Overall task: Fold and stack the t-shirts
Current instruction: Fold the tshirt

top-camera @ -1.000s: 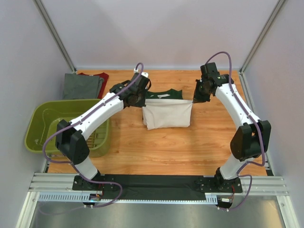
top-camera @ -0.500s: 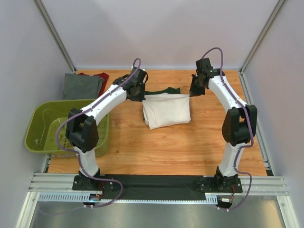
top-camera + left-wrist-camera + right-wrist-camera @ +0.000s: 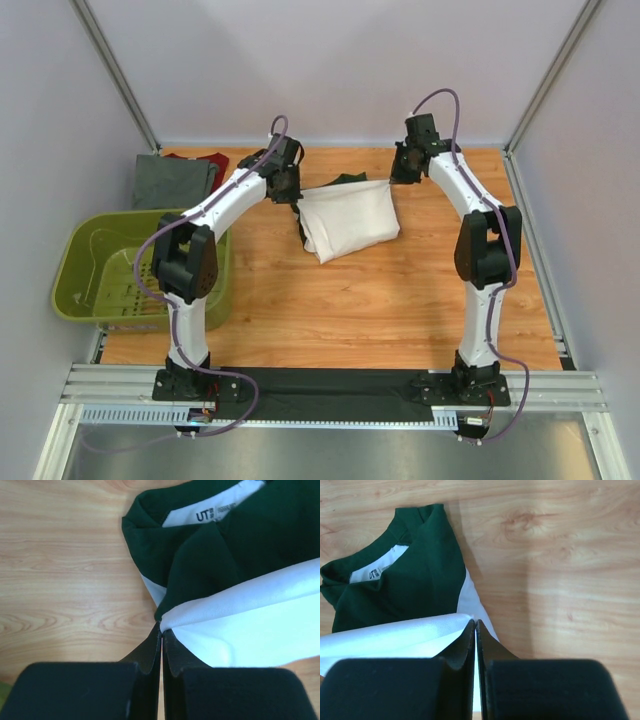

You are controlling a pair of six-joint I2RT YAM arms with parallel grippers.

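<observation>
The white t-shirt with its dark green collar part is still being folded in half at the table's far middle. My left gripper is shut on the white hem's left corner, held over the green shoulder. My right gripper is shut on the hem's right corner above the green shoulder. The grey t-shirt lies folded at the far left, on top of the dark red t-shirt.
An olive-green plastic basket stands at the left edge, beside the left arm's base link. Grey walls and metal posts close the back and sides. Bare wood lies in front of the white shirt.
Both grippers have carried the white hem away from me, toward the collar. The fold has moved farther over the green part, and both arms have stretched out.
</observation>
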